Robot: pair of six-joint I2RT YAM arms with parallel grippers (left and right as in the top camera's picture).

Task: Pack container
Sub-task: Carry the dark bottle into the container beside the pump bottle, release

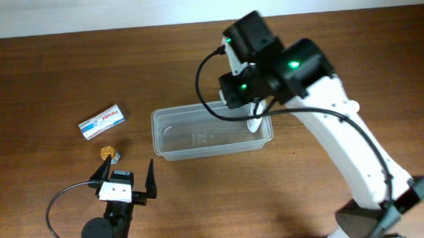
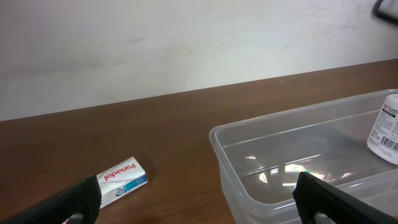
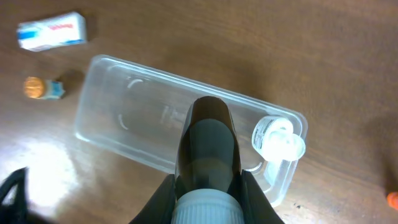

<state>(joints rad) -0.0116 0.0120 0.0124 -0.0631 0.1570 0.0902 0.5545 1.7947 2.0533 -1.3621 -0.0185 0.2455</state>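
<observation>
Noting occlusions first: in the overhead view the right arm's wrist housing hides its own jaws and covers part of a white bottle [image 1: 255, 123] standing inside the right end of the container [image 1: 157, 136]. From the right wrist view we see the right gripper [image 3: 208, 196] with its jaws clenched on a dark bottle [image 3: 208, 137], pale cap toward the camera. That bottle blocks the middle of the container and most of the fingers. In the left wrist view the white bottle is cut off at the right edge, as is the container's near right corner. A small orange-topped item [image 1: 108, 151] is too small for us to identify.

The container sits mid-counter [image 1: 38, 76], open side up. Its long axis runs left to right, with the right end slightly farther. A Panadol box [image 1: 102, 121] lies to its left, apart from it. The left gripper [image 1: 127, 173] is near-left of the container, jaws released wide, grasping nothing.
</observation>
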